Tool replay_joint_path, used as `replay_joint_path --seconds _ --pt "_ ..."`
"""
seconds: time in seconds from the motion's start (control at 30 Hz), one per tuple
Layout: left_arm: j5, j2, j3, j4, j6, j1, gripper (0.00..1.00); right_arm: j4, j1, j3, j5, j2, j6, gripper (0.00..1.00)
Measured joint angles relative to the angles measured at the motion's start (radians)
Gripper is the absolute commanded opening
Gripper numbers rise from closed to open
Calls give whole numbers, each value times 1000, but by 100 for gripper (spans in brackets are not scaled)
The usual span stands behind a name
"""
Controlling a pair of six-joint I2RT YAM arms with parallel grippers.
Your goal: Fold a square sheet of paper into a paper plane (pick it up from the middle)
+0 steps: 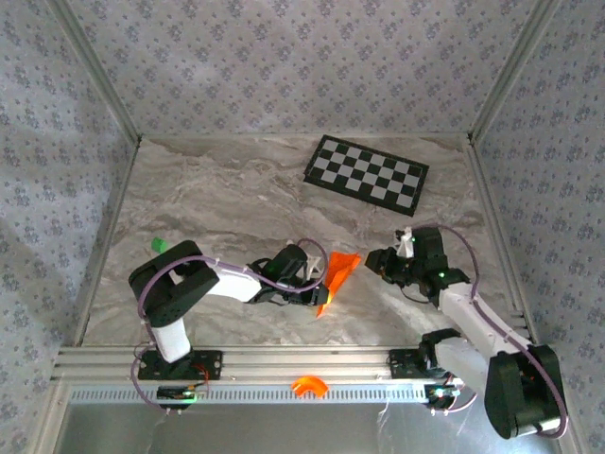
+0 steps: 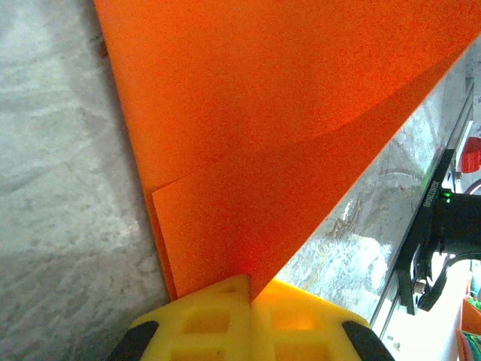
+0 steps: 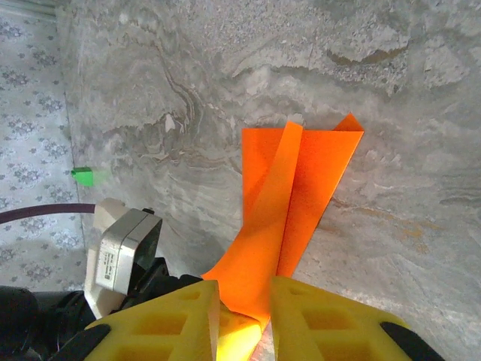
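The square sheet of paper point(image 1: 340, 274) is bright orange and folded into a narrow angular shape with layered flaps, tilted up off the marble table point(image 1: 217, 199). My left gripper point(image 1: 317, 280) is shut on its lower left edge; in the left wrist view the yellow fingertips point(image 2: 218, 308) pinch the paper point(image 2: 263, 135) where two layers overlap. My right gripper point(image 1: 375, 263) hovers just right of the sheet. Its yellow fingers point(image 3: 331, 320) stand apart, and the paper point(image 3: 289, 203) runs through the gap point(image 3: 244, 301) in that view. Whether they touch it is unclear.
A black-and-white checkerboard point(image 1: 367, 170) lies at the back right. A tiny green piece point(image 1: 158, 244) sits at the left by the wall. A small orange arch-shaped part point(image 1: 309, 385) rests on the aluminium rail point(image 1: 284, 359) in front. Patterned walls close three sides.
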Motion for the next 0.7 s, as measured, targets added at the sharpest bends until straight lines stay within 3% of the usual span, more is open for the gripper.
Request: replay_joint_path --seconds 0.13,0.4,0.7 --pt "5 1 3 -6 8 1 0 42 28 -5 -28 54 -4 23" --pt "10 12 61 -108 23 1 0 146 153 -16 -58 166 -19 7" --pt "42 43 98 -131 -6 11 0 243 214 -18 -67 257 -18 4"
